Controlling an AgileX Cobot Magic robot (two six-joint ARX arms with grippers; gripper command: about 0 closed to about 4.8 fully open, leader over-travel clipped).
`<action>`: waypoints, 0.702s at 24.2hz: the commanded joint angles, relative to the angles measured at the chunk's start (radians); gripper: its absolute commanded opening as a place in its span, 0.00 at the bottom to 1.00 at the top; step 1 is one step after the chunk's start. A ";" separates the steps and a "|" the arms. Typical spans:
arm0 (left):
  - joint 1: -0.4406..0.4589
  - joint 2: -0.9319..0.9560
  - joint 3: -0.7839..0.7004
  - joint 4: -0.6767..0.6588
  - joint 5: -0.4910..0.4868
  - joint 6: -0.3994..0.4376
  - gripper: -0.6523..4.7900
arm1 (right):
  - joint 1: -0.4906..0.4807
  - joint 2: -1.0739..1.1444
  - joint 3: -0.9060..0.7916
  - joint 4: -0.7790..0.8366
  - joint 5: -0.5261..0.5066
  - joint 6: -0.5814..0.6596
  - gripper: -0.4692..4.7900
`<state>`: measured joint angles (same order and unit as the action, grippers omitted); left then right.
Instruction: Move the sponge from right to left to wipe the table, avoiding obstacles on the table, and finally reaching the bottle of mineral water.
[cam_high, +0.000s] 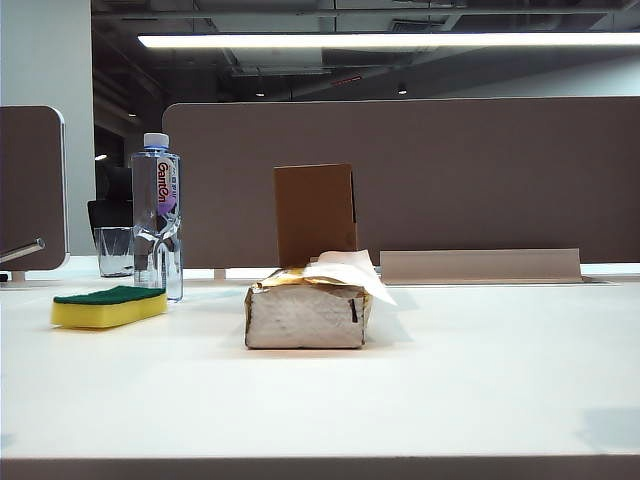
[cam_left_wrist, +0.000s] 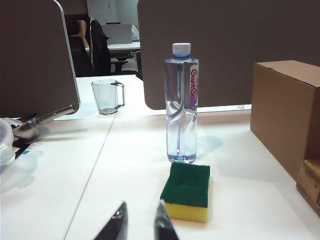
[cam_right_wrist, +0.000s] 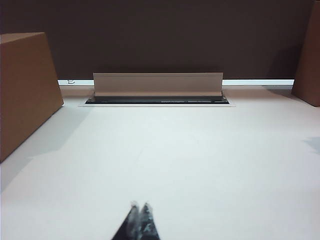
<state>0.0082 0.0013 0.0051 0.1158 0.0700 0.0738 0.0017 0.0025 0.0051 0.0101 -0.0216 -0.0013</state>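
White surface (cam_high: 450, 380) fills my exterior view. On it the sponge (cam_high: 108, 306) lies at the left, green side up, just beside the bottle (cam_high: 158, 215), which stands upright behind and to its right. A glass cup (cam_high: 115, 251) sits behind the bottle. Near the middle I see the tissue pack (cam_high: 306, 313) with white tissue sticking out of its top, and the cardboard box (cam_high: 315, 213) upright right behind it. Neither arm shows in this view.

From the left wrist camera I have the left end effector (cam_left_wrist: 139, 225) low at the frame edge, its two dark fingers (cam_left_wrist: 118, 226) a little apart and holding nothing. The sponge (cam_left_wrist: 187, 192) lies on the surface (cam_left_wrist: 125, 165) just past the fingertips, and the bottle (cam_left_wrist: 181, 102) stands just beyond the sponge. The box (cam_left_wrist: 285, 115) is off to one side, the cup (cam_left_wrist: 106, 96) farther back.

From the right wrist camera the right end effector (cam_right_wrist: 139, 222) has its fingers pressed together, empty, over bare surface (cam_right_wrist: 190, 150). A box (cam_right_wrist: 25, 90) edges in at one side.
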 joint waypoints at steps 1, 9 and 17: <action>0.000 0.001 0.003 0.011 -0.003 0.000 0.10 | -0.001 0.000 -0.003 0.017 0.003 -0.003 0.08; 0.000 0.001 0.003 0.009 -0.003 0.001 0.11 | -0.001 0.000 -0.003 0.016 0.003 -0.003 0.08; 0.000 0.001 0.003 0.009 -0.003 0.000 0.11 | -0.001 0.000 -0.003 0.016 0.003 -0.003 0.08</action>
<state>0.0082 0.0013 0.0051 0.1154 0.0677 0.0742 0.0017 0.0025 0.0051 0.0101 -0.0216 -0.0013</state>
